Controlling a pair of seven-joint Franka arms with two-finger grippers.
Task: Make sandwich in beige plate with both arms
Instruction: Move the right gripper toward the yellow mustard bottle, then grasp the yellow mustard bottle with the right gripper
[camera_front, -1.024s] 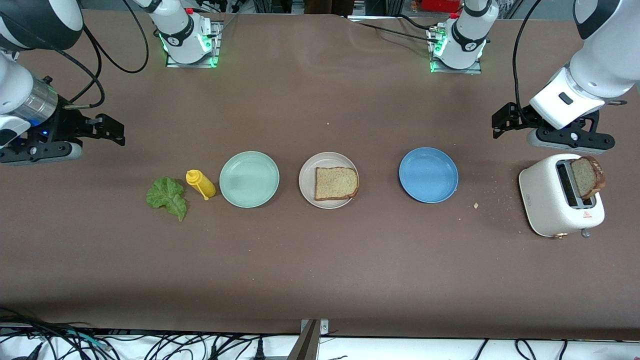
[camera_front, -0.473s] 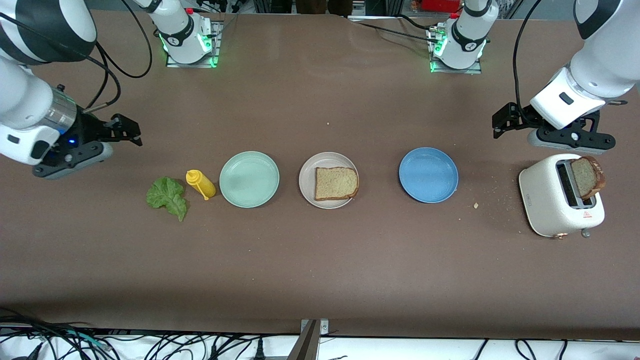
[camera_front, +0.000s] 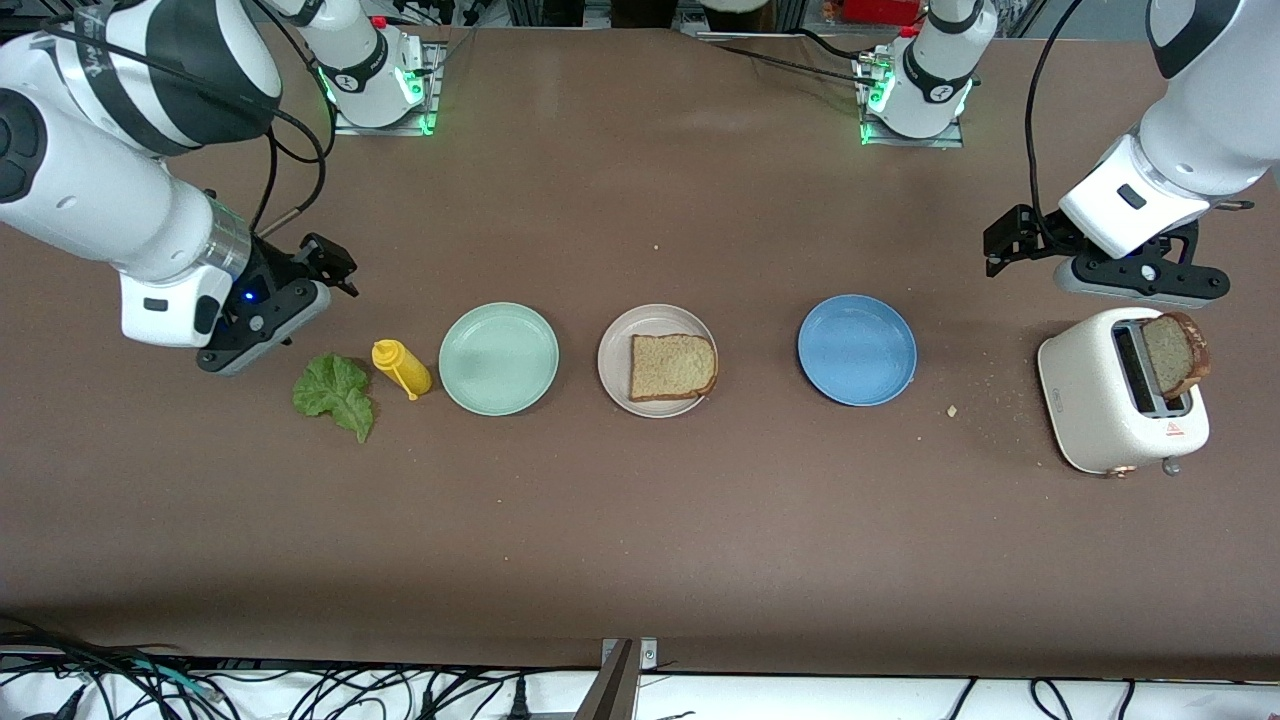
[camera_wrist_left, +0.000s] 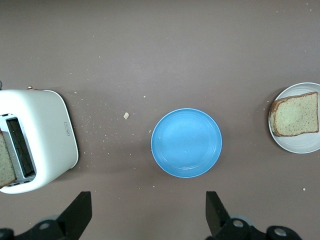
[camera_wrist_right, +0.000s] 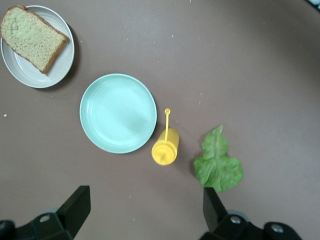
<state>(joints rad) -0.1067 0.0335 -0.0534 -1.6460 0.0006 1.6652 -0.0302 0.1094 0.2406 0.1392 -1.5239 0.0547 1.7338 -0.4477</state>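
At the right arm's end of the surface (camera_front: 640, 550), your right tool (camera_wrist_right: 142, 212) hangs with its fingers spread wide and nothing between them, over bare surface just beside the lettuce leaf (camera_front: 335, 394). The leaf lies flat, a little nearer the front camera than the spot under the tool, next to the yellow mustard bottle (camera_front: 401, 367), which lies on its side between the leaf and the mint green plate (camera_front: 498, 358). In the right wrist view the leaf sits close to one open finger rather than centred between the two, so you likely need a short shift toward the front camera before you descend. Its long axis runs roughly from the bottle's end toward the front camera.

The beige plate (camera_front: 615, 360) stands at the middle of the row with one bread slice (camera_front: 672, 366) already flat on it, well apart from the leaf, past the green plate.

Your left tool (camera_wrist_left: 147, 215) waits, fingers equally wide and empty, over bare surface beside the white toaster (camera_front: 1095, 400), where the second bread slice (camera_front: 1176, 353) stands upright in a slot. A blue plate (camera_front: 856, 349) lies between toaster and beige plate. The right arm is plainly nearer the leaf.
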